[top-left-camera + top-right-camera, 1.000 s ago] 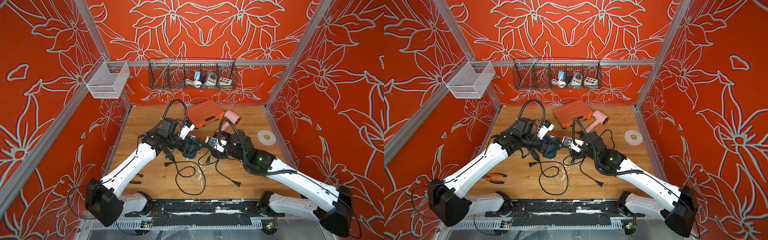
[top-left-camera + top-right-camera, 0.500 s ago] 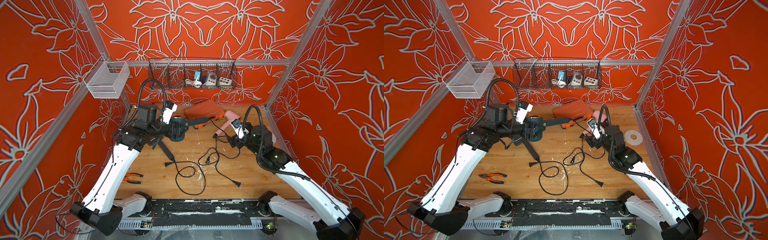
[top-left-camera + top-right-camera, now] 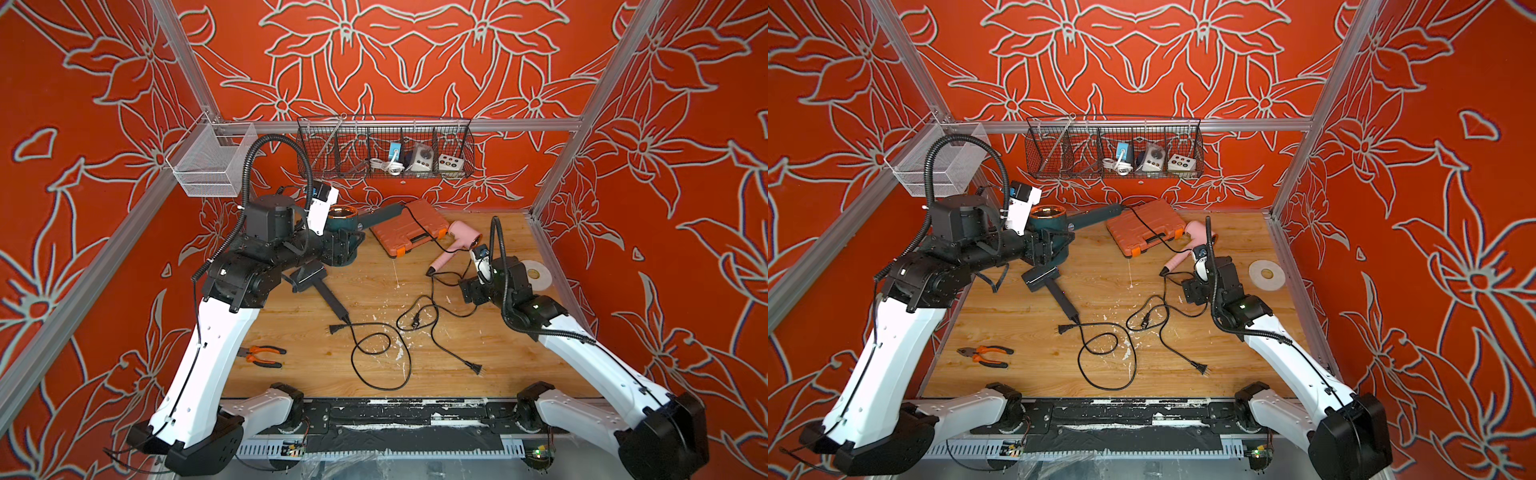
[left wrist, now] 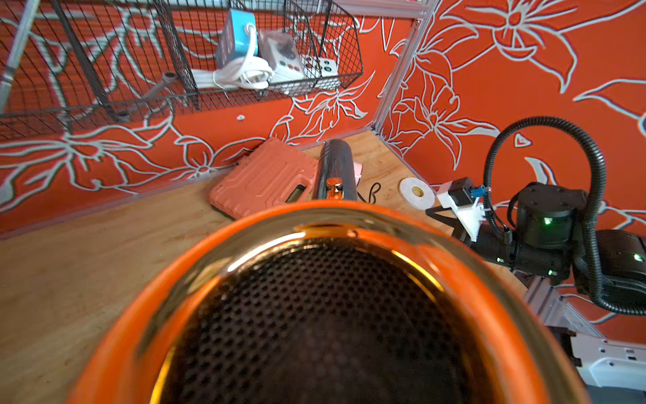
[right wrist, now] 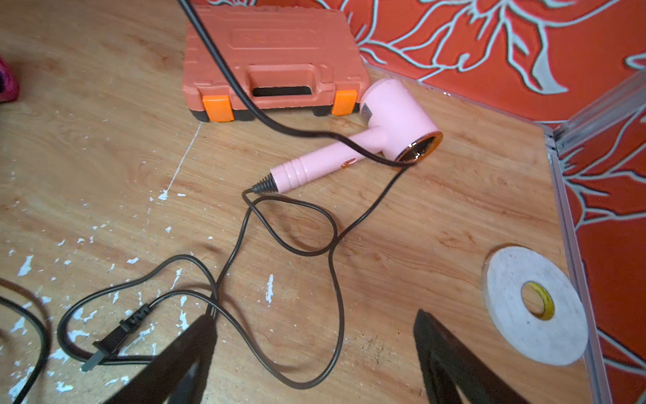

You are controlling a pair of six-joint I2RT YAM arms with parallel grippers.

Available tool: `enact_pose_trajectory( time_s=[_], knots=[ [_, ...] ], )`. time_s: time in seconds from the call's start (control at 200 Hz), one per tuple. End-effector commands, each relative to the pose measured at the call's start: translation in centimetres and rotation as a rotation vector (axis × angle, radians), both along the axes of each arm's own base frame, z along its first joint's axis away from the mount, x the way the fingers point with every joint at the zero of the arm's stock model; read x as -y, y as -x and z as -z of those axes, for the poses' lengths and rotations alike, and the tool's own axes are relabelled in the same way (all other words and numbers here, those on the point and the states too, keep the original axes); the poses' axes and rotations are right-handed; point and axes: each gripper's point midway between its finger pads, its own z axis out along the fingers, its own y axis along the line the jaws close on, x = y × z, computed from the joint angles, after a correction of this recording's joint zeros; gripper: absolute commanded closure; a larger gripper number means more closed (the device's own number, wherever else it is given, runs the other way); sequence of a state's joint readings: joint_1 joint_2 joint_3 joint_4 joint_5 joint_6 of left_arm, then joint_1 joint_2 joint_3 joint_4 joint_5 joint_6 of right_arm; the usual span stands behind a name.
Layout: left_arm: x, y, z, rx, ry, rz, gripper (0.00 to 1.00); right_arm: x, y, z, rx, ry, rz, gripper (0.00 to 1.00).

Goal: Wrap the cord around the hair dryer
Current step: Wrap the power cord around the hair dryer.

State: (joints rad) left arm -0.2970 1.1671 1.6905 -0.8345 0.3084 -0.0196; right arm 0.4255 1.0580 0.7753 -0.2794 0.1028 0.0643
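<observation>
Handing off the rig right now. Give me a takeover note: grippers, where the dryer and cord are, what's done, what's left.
Grippers: the left gripper is shut on the teal hair dryer, held off the table at the back, handle toward the orange case. The right gripper is open and empty, low over loose cords.
Things: the dryer's cord runs from the handle end over the case and across the pink hair dryer, then into loops on the table among other cords.
Done: dryer picked up; no turn of cord around it.
Left: likely the right gripper takes the cord near the case and winds it round the handle.
</observation>
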Motion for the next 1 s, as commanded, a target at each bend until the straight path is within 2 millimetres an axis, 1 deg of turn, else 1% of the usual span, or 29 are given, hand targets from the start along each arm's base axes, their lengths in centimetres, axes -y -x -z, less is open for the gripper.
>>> enact_pose_trajectory(
  time_s=[0.0, 0.15, 0.24, 0.33, 0.39, 0.49, 0.56, 0.65, 0.816, 0.996],
  knots=[
    [-1.2, -0.5, -3.4, 0.136, -0.015, -0.058, 1.0, 2.1, 0.1, 2.2, -0.079, -0.017, 0.137, 0.09],
    [-1.9, -0.2, -5.4, 0.198, -0.013, -0.09, 1.0, 3.9, -0.9, 4.2, -0.145, -0.072, 0.251, 0.12],
    [-2.0, 0.0, -6.6, 0.23, -0.006, -0.089, 1.0, 3.9, -2.2, 5.0, -0.16, -0.116, 0.273, 0.13],
    [-1.7, 0.0, -7.3, 0.241, 0.004, -0.075, 1.0, 2.7, -3.9, 5.3, -0.16, -0.156, 0.239, 0.15],
    [-1.6, 0.0, -7.6, 0.249, 0.007, -0.068, 1.0, 1.4, -5.0, 5.4, -0.157, -0.188, 0.184, 0.17],
    [-1.5, -0.1, -7.9, 0.257, 0.005, -0.068, 1.0, -0.4, -6.2, 6.1, -0.198, -0.212, 0.116, 0.21],
    [-1.5, -0.2, -8.1, 0.26, 0.003, -0.068, 1.0, -0.9, -6.1, 7.0, -0.26, -0.195, 0.087, 0.24],
    [-1.6, -0.1, -8.3, 0.267, 0.0, -0.07, 1.0, -1.0, -5.4, 7.9, -0.309, -0.176, 0.07, 0.27],
    [-1.5, -0.2, -8.2, 0.264, 0.005, -0.065, 1.0, -0.6, -4.2, 8.5, -0.352, -0.149, 0.066, 0.33],
    [-1.4, -0.3, -8.0, 0.254, 0.007, -0.063, 1.0, 0.1, -3.5, 10.4, -0.416, -0.092, 0.083, 0.4]
  ],
)
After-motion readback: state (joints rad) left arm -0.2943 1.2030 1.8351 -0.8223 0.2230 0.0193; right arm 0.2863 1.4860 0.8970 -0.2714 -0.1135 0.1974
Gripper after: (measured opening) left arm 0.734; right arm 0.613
